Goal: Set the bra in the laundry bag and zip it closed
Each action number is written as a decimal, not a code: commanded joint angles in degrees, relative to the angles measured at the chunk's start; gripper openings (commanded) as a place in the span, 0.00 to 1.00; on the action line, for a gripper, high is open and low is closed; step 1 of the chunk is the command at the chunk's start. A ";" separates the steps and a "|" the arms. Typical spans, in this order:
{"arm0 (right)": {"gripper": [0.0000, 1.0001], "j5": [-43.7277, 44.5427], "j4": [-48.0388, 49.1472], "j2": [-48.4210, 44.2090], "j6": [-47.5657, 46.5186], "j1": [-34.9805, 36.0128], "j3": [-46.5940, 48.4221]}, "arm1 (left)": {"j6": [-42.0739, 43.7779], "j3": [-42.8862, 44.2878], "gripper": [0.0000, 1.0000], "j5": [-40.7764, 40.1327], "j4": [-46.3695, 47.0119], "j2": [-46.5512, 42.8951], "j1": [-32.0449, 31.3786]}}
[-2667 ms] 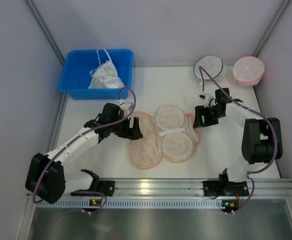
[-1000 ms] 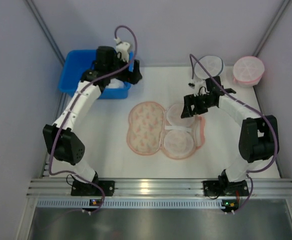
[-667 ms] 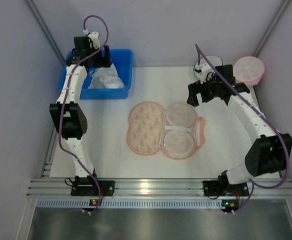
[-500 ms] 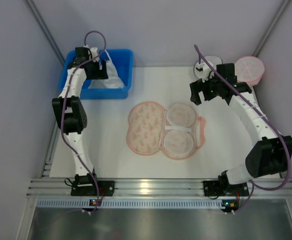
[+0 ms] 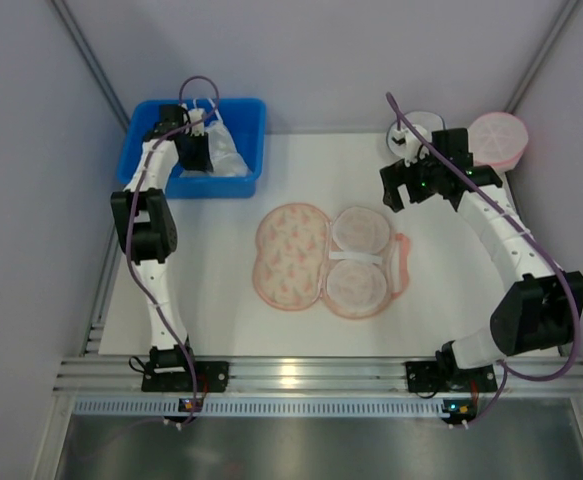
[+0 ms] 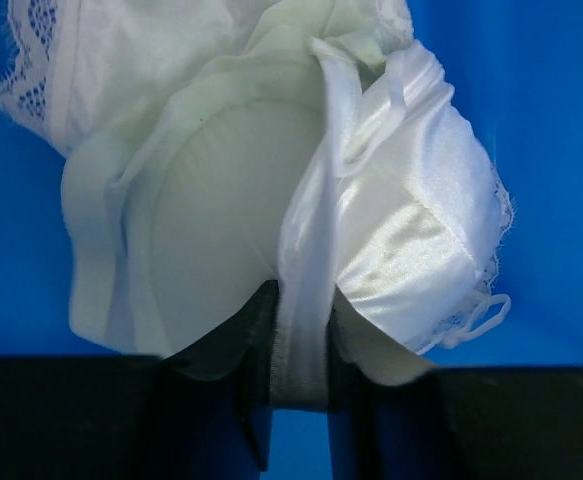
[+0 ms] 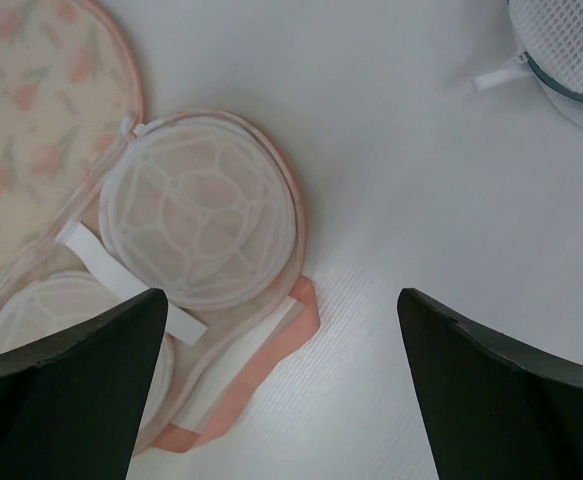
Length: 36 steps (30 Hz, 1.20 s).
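The laundry bag lies open on the white table, floral lid to the left, two mesh-lined cups to the right. Inside the blue bin the white lace-trimmed bra is bunched, its pale cream lining against its shinier outside. My left gripper reaches into the bin and is shut on a white fabric band between the cream cup and the satin one. Open and empty, my right gripper hovers over the table beyond the bag's far right corner.
A round white mesh pouch with a dark rim and a round pink mesh pouch stand at the back right. The white pouch's edge shows in the right wrist view. Grey walls close in the table's sides and back.
My left arm swung from the bag up to the blue bin, lowered into it and closed on the fabric. My right arm lifted away from the bag toward the back right and opened fully.
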 commanded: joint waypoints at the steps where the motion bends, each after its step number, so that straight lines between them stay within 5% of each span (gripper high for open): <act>1: 0.99 -0.83 0.76 -1.92 0.19 -0.39 -0.05 | -0.05 2.93 0.26 5.68 2.70 -2.99 0.18; 3: 0.99 -1.27 0.41 -1.83 0.89 -0.39 0.13 | -0.32 3.01 0.00 7.96 4.37 -4.40 0.27; 23: 0.99 0.57 -1.78 -5.35 -0.95 -2.85 -0.84 | 2.05 4.77 0.00 10.00 12.20 -19.17 0.36; 29: 1.00 0.04 -2.75 -4.56 -2.10 -3.38 -0.13 | 1.79 4.42 0.00 4.99 12.11 -16.46 0.45; 36: 0.99 -0.92 -2.23 -2.89 -1.66 -3.38 -1.62 | -0.50 4.59 0.00 13.41 12.20 -7.77 0.27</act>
